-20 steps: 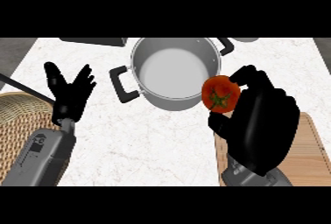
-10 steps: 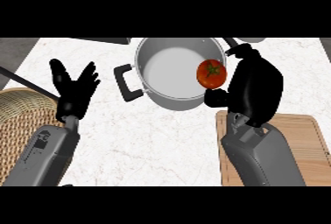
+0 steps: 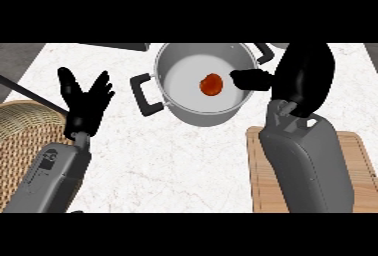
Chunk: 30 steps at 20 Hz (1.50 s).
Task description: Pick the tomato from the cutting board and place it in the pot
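Note:
The red tomato (image 3: pixel 211 85) lies inside the grey pot (image 3: pixel 193 113), on its pale bottom, right of centre. My right hand (image 3: pixel 301 75) hangs over the pot's right rim, its fingers (image 3: pixel 249 79) pointing left toward the tomato and just apart from it, holding nothing. The wooden cutting board (image 3: pixel 257 175) lies at the lower right, mostly hidden under my right forearm. At the left my left hand (image 3: pixel 86 101) rests open with fingers spread upward, away from the pot.
The pot has black handles at its left (image 3: pixel 145 95) and upper right (image 3: pixel 265 50). A woven wicker basket stands at the left edge. A dark flat object (image 3: pixel 122 46) sits at the counter's far edge. White marble counter (image 3: pixel 184 165) shows between my arms.
My right hand carried the tomato up and left over the pot, then let go of it. The tomato now lies inside the pot. The left hand barely moved.

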Each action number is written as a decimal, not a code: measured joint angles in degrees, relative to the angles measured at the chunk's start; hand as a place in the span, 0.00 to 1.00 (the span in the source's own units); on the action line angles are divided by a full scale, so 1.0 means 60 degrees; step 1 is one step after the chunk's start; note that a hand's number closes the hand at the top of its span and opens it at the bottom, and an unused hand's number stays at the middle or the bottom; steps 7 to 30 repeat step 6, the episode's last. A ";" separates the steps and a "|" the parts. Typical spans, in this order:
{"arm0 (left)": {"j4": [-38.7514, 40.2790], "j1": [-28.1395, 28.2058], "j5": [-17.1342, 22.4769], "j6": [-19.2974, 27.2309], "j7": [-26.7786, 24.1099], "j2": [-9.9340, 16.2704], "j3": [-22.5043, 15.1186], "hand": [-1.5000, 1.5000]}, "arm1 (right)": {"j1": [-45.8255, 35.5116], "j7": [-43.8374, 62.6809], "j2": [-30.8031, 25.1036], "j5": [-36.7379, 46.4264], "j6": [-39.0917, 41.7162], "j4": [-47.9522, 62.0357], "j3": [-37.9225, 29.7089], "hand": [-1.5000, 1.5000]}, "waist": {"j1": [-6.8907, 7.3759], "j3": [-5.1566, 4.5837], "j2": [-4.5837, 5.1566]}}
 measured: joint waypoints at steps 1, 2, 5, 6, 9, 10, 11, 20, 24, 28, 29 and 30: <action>-0.0013 0.0042 0.0003 0.0014 -0.0011 0.0013 0.0022 0.50 | -0.0089 -0.0047 0.0002 0.0056 -0.0300 -0.0002 -0.0112 0.00 | -0.0041 0.0001 -0.0019; -0.0023 0.0072 0.0006 0.0029 -0.0016 0.0022 0.0040 0.50 | -0.0132 -0.0094 0.0004 0.0132 -0.0627 0.0004 -0.0227 0.00 | -0.0071 0.0002 -0.0032; -0.0065 0.0214 0.0011 0.0064 -0.0010 0.0063 0.0126 0.50 | -0.0262 -0.0159 0.0011 0.0392 -0.1414 -0.0038 -0.0478 0.00 | -0.0210 0.0006 -0.0099; -0.0084 0.0241 0.0012 0.0061 -0.0003 0.0069 0.0143 0.50 | -0.0253 -0.0196 0.0012 0.0477 -0.1677 -0.0004 -0.0583 0.00 | -0.0233 0.0010 -0.0103; -0.0084 0.0241 0.0012 0.0061 -0.0003 0.0069 0.0143 0.50 | -0.0253 -0.0196 0.0012 0.0477 -0.1677 -0.0004 -0.0583 0.00 | -0.0233 0.0010 -0.0103; -0.0084 0.0241 0.0012 0.0061 -0.0003 0.0069 0.0143 0.50 | -0.0253 -0.0196 0.0012 0.0477 -0.1677 -0.0004 -0.0583 0.00 | -0.0233 0.0010 -0.0103; -0.0084 0.0241 0.0012 0.0061 -0.0003 0.0069 0.0143 0.50 | -0.0253 -0.0196 0.0012 0.0477 -0.1677 -0.0004 -0.0583 0.00 | -0.0233 0.0010 -0.0103; -0.0084 0.0241 0.0012 0.0061 -0.0003 0.0069 0.0143 0.50 | -0.0253 -0.0196 0.0012 0.0477 -0.1677 -0.0004 -0.0583 0.00 | -0.0233 0.0010 -0.0103; -0.0084 0.0241 0.0012 0.0061 -0.0003 0.0069 0.0143 0.50 | -0.0253 -0.0196 0.0012 0.0477 -0.1677 -0.0004 -0.0583 0.00 | -0.0233 0.0010 -0.0103; -0.0084 0.0241 0.0012 0.0061 -0.0003 0.0069 0.0143 0.50 | -0.0253 -0.0196 0.0012 0.0477 -0.1677 -0.0004 -0.0583 0.00 | -0.0233 0.0010 -0.0103; -0.0084 0.0241 0.0012 0.0061 -0.0003 0.0069 0.0143 0.50 | -0.0253 -0.0196 0.0012 0.0477 -0.1677 -0.0004 -0.0583 0.00 | -0.0233 0.0010 -0.0103; -0.0084 0.0241 0.0012 0.0061 -0.0003 0.0069 0.0143 0.50 | -0.0253 -0.0196 0.0012 0.0477 -0.1677 -0.0004 -0.0583 0.00 | -0.0233 0.0010 -0.0103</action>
